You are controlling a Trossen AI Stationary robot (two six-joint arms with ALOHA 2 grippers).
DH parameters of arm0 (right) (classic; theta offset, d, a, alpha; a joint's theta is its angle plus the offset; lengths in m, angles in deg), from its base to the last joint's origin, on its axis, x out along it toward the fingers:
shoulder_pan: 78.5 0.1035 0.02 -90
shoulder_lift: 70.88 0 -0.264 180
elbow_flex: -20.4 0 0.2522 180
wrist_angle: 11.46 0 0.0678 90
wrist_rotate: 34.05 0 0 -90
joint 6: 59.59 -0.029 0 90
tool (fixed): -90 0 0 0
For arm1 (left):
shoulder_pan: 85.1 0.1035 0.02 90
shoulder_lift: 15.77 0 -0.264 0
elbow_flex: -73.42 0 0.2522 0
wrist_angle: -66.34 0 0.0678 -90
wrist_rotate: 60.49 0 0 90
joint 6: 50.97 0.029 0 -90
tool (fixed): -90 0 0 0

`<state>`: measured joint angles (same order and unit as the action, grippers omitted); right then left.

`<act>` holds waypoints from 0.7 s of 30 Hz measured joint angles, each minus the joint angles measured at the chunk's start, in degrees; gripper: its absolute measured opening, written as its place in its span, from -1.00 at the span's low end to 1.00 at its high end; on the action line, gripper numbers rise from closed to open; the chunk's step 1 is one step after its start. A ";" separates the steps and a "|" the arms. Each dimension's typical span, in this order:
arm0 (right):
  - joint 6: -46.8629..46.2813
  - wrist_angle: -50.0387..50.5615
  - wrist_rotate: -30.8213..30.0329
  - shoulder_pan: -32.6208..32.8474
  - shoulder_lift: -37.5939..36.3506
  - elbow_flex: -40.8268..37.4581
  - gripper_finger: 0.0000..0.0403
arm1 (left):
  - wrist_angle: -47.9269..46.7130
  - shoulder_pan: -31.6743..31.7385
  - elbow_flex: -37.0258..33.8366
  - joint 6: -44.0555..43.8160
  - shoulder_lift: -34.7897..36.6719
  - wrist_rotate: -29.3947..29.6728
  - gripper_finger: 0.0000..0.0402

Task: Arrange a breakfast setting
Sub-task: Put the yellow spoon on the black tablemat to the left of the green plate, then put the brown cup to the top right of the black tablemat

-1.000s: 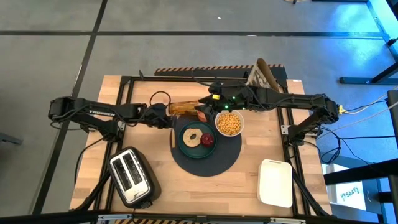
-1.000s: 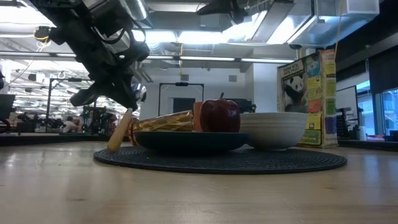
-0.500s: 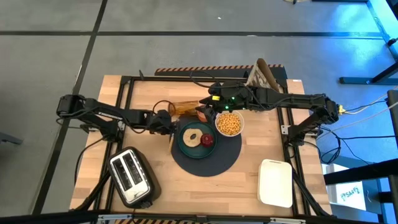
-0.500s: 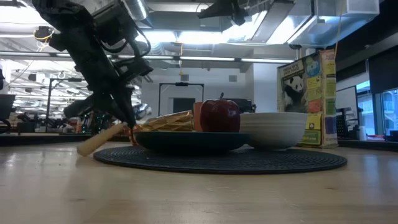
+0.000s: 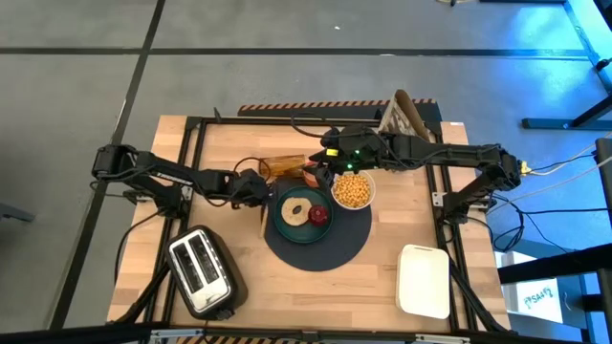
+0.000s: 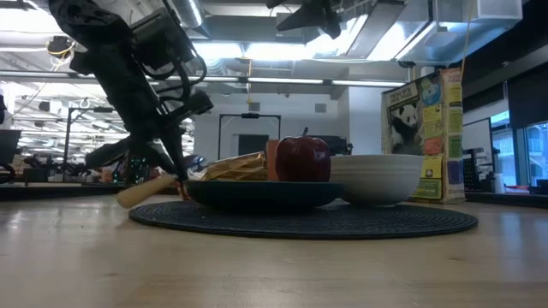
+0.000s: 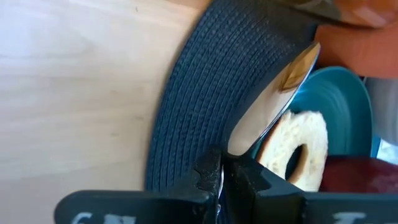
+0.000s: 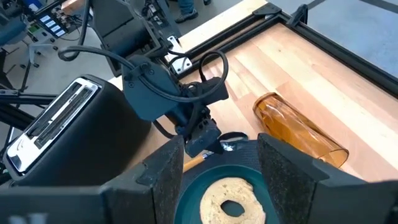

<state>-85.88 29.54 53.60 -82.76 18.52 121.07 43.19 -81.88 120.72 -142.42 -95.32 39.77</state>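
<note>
**Op A:** High view first: my left pincer [image 5: 256, 187] sits at the left rim of the dark-blue mat [image 5: 330, 250], clamped on the knife [image 5: 265, 212], which lies along that rim beside the teal plate [image 5: 290, 225]. I read that as the usual cutlery spot. The bagel [image 5: 298, 207] and red fruit [image 5: 319, 214] are on the plate; the white bowl [image 5: 353, 190] touches its far-right side.

**Op B:** And the right pincer [image 5: 316, 172]?

**Op A:** Hovering half-spread over the far edge of the mat, holding nothing. The amber glass [image 5: 280, 166] lies on its side just to its left, so I'd guess it gets stood up next.

**Op B:** Low view?

**Op A:** The knife's wooden handle [image 6: 147, 189] slants up off the table [image 6: 274, 274], so it isn't set down yet.

**Op B:** Left wrist view?

**Op A:** Fingers pinched tight on the knife's neck, its blade [image 7: 273, 102] over the mat, just short of the plate.

**Op B:** Right wrist view?

**Op A:** My own fingers [image 8: 163, 177] stand apart above the bagel; the glass is beyond them.
</note>
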 joint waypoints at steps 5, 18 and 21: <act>0.05 -0.03 0.00 0.00 0.00 0.00 -0.04 | -0.04 -0.07 0.00 -0.08 0.00 -1.44 -0.94; 0.77 0.01 0.44 0.04 0.00 0.00 -0.04 | 0.01 1.28 0.14 2.83 1.47 -4.64 -0.24; 0.22 1.10 -0.49 0.13 -0.23 0.00 -0.04 | -0.30 2.13 0.77 9.00 4.41 -8.08 -0.21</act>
<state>-85.66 30.63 53.11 -82.62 18.29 121.07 42.89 -79.75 121.49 -133.42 -90.91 31.68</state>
